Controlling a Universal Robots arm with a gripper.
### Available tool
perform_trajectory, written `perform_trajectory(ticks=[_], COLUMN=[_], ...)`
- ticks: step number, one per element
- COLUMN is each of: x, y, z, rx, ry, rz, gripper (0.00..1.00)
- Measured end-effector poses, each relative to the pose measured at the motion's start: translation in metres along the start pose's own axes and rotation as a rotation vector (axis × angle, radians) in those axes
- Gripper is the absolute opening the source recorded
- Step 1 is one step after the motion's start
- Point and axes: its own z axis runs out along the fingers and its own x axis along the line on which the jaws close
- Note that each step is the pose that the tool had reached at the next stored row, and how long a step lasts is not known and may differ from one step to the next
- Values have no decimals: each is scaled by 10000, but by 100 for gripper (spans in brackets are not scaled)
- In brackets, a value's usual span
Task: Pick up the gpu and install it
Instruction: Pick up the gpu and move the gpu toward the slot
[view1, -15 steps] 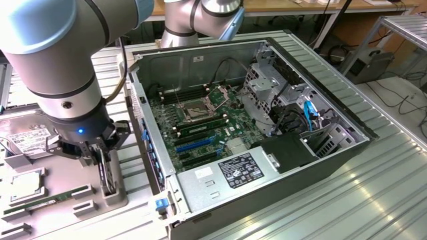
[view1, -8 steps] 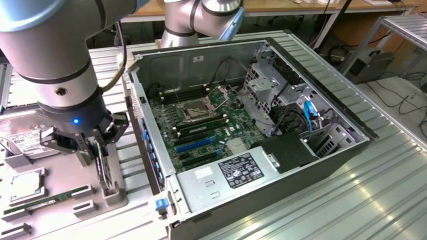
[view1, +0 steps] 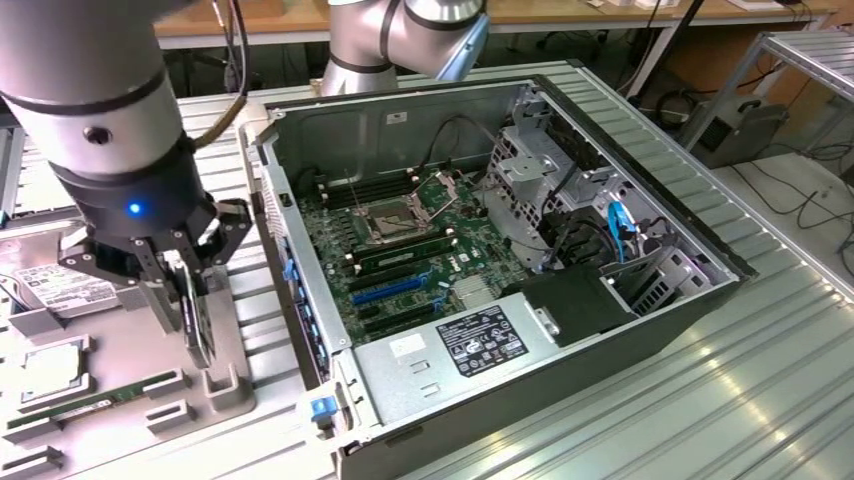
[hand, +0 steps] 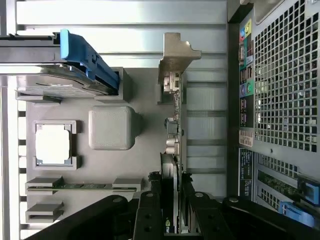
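gpu (hand: 175, 130) gripped by fingers (hand: 150, 212), over tray (hand: 145, 90), case (view1: 400, 112) beside

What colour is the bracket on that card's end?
The bracket is silver, clearest in the wrist view.

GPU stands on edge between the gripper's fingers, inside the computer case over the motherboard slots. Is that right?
Not quite. The gpu does stand on edge between the fingers of the gripper, but it is held above the grey parts tray, outside the computer case, at the exterior view's left. The exterior view shows this.
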Motion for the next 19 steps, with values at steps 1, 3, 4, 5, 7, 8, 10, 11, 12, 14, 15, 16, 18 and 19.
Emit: perform_trajectory(ticks=[1, 3, 4, 5, 7, 8, 10, 11, 12, 14, 15, 16, 18, 19], x=[0, 0, 0, 0, 1, 1, -1, -4, -8, -22, -32, -47, -85, -113], y=[4, 9, 13, 14, 22, 24, 26, 26, 26, 21, 16, 8, -5, -15], z=[-80, -182, -245, -284, -449, -509, -619, -677, -721, -816, -860, -912, -1011, -1060], rx=[0, 0, -1, 0, 1, 0, -1, 1, -1, 0, -1, 0, 0, -1], ry=[-4, -9, -12, -11, -12, -12, -13, -10, -12, -12, -12, -12, -12, -12], rz=[0, 0, -1, 0, -1, -3, -2, -4, -4, -3, -3, -3, -2, -2], gripper=[26, 26, 26, 26, 26, 26, 26, 26, 26, 26, 26, 26, 26, 26])
